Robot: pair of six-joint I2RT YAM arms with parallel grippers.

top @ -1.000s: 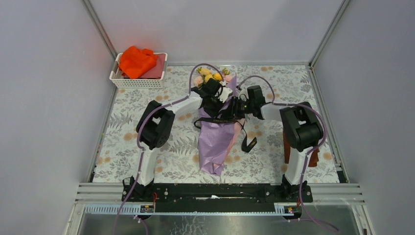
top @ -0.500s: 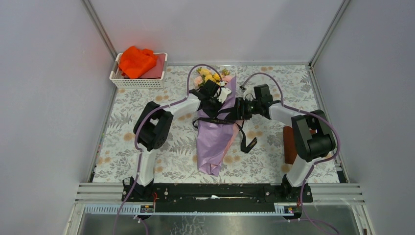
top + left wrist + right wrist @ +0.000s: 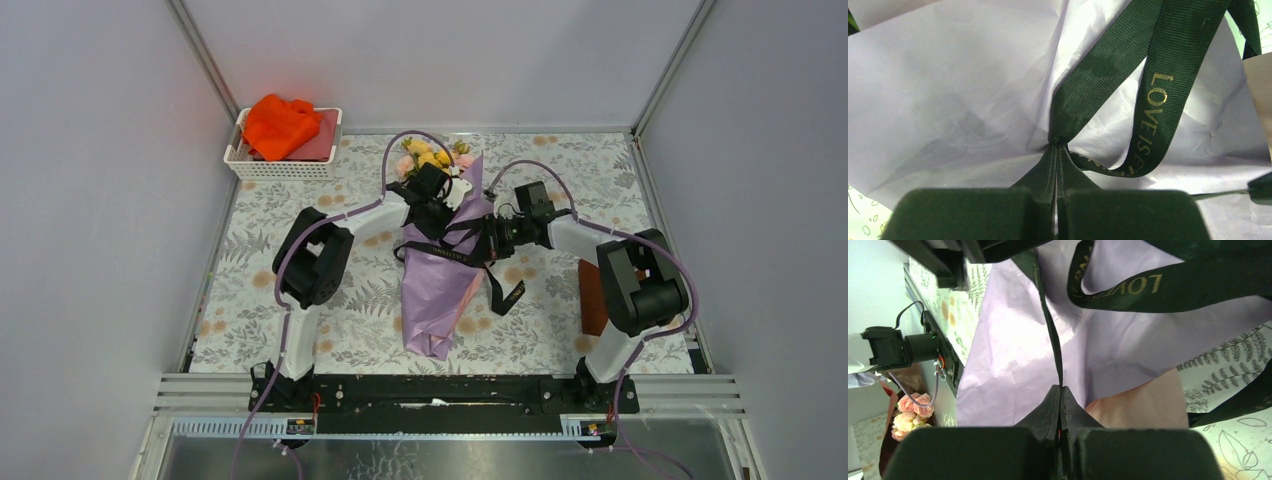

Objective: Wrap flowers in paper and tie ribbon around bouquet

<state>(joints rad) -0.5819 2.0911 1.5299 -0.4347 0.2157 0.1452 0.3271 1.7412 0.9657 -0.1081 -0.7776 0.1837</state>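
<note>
**A:** Where do we stand?

**B:** Wrapping looks done. The flowers (image 3: 428, 153) sit inside a cone of lavender paper (image 3: 430, 310), and the bouquet (image 3: 440, 280) lies in the middle of the table (image 3: 550, 335). The blooms point toward the far edge, the tip toward the near edge.

**A:** And the ribbon (image 3: 1158, 100)?

**B:** Black with gold lettering, and it crosses the cone's waist. The left gripper (image 3: 1057, 165) is clamped tight on a pinched fold of it, right over the paper. The right gripper (image 3: 1060, 400) has its jaws closed on a thin strand too, edge-on between the fingers.

**A:** So the tie's under way?

**B:** I'd say so. Loops stand loose, and one tail trails onto the table at the bouquet's right side. I can't see a finished bow, so cinching the knot is what's left.

**A:** Count for me.

**B:** One bouquet, one ribbon, one sheet with a pale pink layer showing, two grippers. The blooms are yellow and pink but too bunched to count. In the far-left corner there's one basket (image 3: 285, 162) holding one orange cloth (image 3: 278, 122).
</note>
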